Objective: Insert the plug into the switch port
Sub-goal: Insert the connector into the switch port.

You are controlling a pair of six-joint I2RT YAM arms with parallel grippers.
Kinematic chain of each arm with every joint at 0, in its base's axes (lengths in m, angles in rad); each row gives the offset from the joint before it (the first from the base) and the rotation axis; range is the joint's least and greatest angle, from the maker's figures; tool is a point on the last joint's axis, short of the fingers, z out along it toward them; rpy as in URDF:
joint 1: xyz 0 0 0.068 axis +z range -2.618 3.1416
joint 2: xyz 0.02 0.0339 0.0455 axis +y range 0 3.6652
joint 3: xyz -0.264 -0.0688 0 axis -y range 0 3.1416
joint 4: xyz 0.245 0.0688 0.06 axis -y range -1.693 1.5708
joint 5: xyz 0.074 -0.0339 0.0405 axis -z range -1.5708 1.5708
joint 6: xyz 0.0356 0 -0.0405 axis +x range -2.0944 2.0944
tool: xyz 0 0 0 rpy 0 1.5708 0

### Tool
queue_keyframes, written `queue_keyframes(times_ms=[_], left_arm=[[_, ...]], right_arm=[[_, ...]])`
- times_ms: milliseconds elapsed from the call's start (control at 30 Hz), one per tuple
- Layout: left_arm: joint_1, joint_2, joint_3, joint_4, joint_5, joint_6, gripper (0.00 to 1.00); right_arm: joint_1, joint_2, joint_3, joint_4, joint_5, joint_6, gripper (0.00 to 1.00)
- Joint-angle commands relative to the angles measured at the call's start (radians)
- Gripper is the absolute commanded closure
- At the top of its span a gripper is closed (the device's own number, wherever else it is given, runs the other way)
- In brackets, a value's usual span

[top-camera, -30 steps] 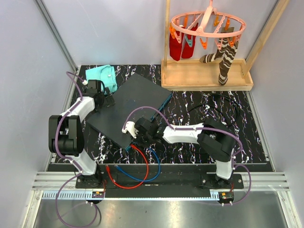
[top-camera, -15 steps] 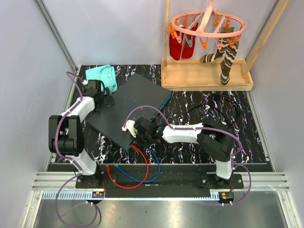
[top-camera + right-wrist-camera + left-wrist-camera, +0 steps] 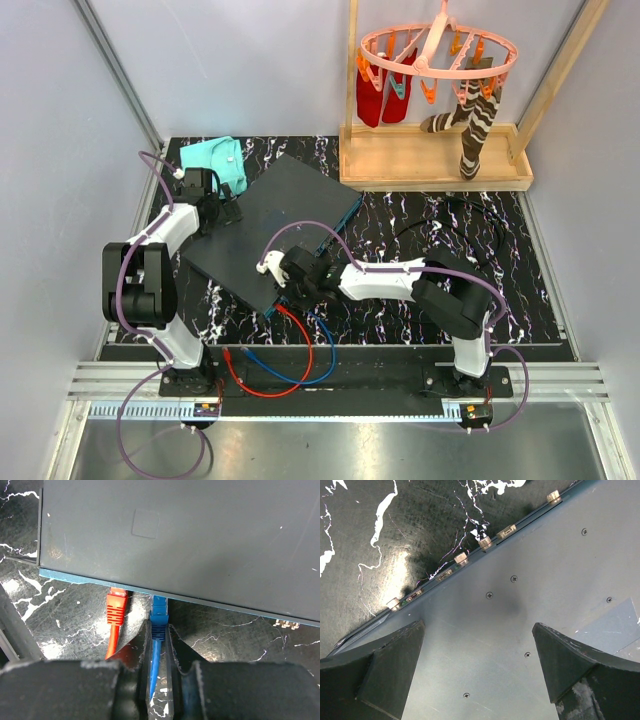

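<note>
Black marbled table (image 3: 530,290) with a folded teal cloth (image 3: 215,160) far left. Beside it the left gripper (image 3: 477,627) hangs spread wide over the switch (image 3: 280,225) — a flat, matte grey box dotted with small screws. An orange plug (image 3: 116,607) sits at its teal edge; just right, the right gripper (image 3: 159,630) pinches the blue plug (image 3: 159,611), tip at that edge.

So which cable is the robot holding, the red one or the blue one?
The blue cable, pinched in the right end effector. The red cable beside it runs outside its grip.

The dark grey switch (image 3: 200,535) lies flat, the blue plug (image 3: 159,614) head-first against its teal port edge.
</note>
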Motion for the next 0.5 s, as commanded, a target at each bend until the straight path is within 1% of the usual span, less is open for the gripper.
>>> queue_keyframes(times_ms=[0,300,467], left_arm=[[0.0,0.016,0.021,0.006,0.055,-0.021,0.01],[0.0,0.019,0.015,0.006,0.06,-0.024,0.01],[0.0,0.025,0.015,0.006,0.06,-0.021,0.01]], right_arm=[[0.013,0.002,0.054,0.03,0.023,0.035,1.0],[0.014,-0.01,0.087,0.03,-0.007,0.07,1.0],[0.017,-0.006,0.1,0.002,0.018,0.073,1.0]])
